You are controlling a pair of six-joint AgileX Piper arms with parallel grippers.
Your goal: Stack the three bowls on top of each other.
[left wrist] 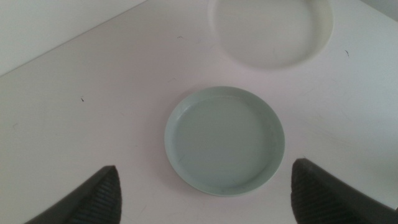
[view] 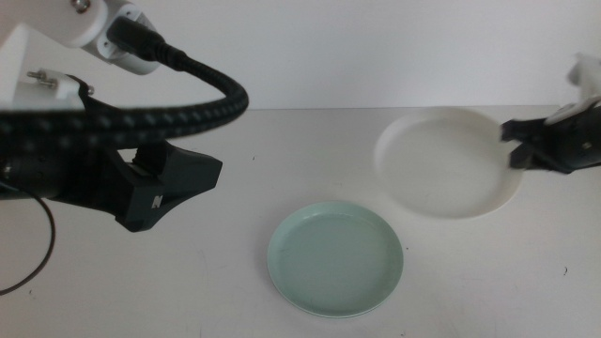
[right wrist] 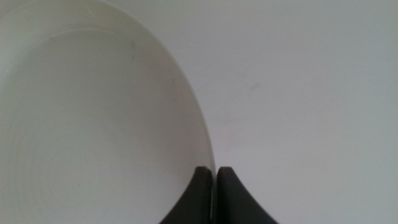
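A mint green bowl [view: 336, 258] lies on the white table near the front middle. The left gripper [view: 178, 192] hovers to its left; in the left wrist view its jaws stand wide open [left wrist: 205, 168] on either side of the mint bowl [left wrist: 224, 140], holding nothing. The white bowl [view: 446, 160] is behind and to the right. My right gripper [view: 516, 145] comes in from the right, shut on that bowl's right rim. In the right wrist view the jaws [right wrist: 214, 174] pinch the rim of the white bowl [right wrist: 93, 112]. It is lifted off the table.
The white table [view: 235, 291] meets a pale back wall [view: 376, 47] behind the bowls. The left arm's black corrugated cable [view: 202, 80] arches over the table's left side. The white bowl [left wrist: 267, 31] also shows in the left wrist view.
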